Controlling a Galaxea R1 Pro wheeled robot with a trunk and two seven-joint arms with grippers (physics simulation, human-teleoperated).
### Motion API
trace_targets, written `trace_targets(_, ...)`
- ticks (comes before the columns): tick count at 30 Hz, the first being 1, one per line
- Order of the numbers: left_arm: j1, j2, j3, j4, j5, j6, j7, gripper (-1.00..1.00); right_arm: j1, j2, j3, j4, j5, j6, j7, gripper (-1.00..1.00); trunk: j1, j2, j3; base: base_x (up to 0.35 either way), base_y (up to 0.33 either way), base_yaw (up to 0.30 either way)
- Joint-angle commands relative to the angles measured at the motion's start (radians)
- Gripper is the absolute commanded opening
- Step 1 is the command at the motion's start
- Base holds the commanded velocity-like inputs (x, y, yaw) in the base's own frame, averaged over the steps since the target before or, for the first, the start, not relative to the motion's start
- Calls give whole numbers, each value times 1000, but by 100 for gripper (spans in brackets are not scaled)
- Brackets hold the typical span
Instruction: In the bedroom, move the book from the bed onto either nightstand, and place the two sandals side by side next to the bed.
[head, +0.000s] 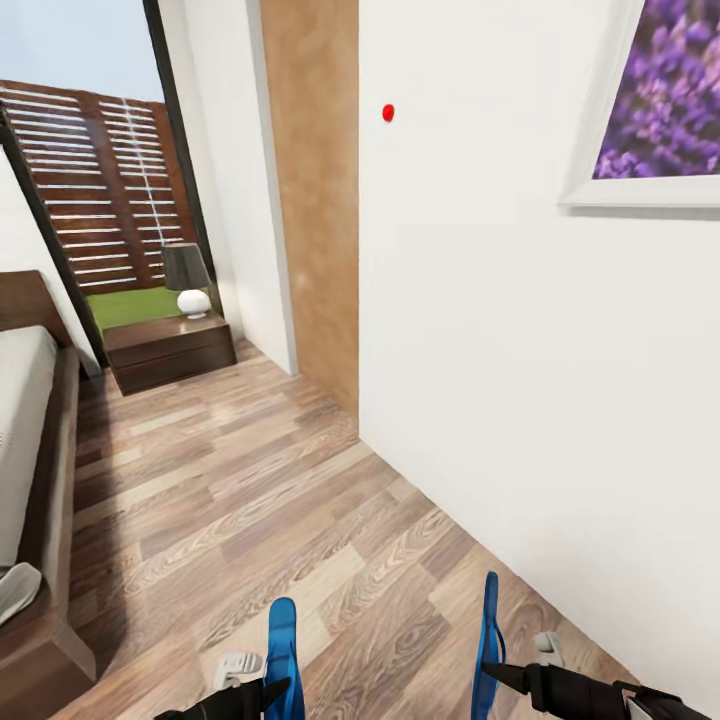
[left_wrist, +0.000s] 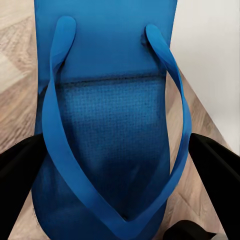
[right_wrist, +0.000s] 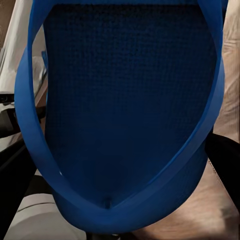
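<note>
1. Two blue sandals are seen carried above the wood-plank floor (head: 260, 500), one in each gripper, both beyond the foot end of the bed (head: 30, 420) and well apart from each other.
2. The left sandal (head: 283, 650) is gripped by the left gripper (head: 268, 690), whose dark fingers (left_wrist: 17, 170) are closed against the sole's two edges, near the toe-strap end.
3. The right sandal (head: 489, 640) is held edge-on by the right gripper (head: 495, 678), likewise clamped on it, close to the white wall (head: 480, 300).
4. The sandals are judged light, thin and flexible; the foam sole may bend or slip under a hard squeeze, so a hold across the sole's width is preferred over the thin straps.
5. The nightstand (head: 168, 350), with a lamp (head: 187, 280) on it, stands by the head of the bed, under the window.
6. No book can be made out on the visible strip of the bed.
7. Both sandals are not yet set beside the bed.
</note>
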Motion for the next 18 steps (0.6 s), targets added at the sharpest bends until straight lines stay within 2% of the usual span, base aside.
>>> trace_targets(1, 0, 0, 2, 1, 4, 3, -4, -100, 0, 0, 7, -1, -10, 6, 3, -100, 0, 0, -1, 104, -107, 174)
trace_targets(14, 0, 0, 2, 1, 5, 3, -4, -100, 0, 0, 7, -1, -10, 6, 2, -100, 0, 0, -1, 14, -15, 203)
trace_targets(18, -1, 0, 2, 2, 5, 3, -4, -100, 0, 0, 7, -1, -10, 6, 2, -100, 0, 0, -1, 0, 0, 78)
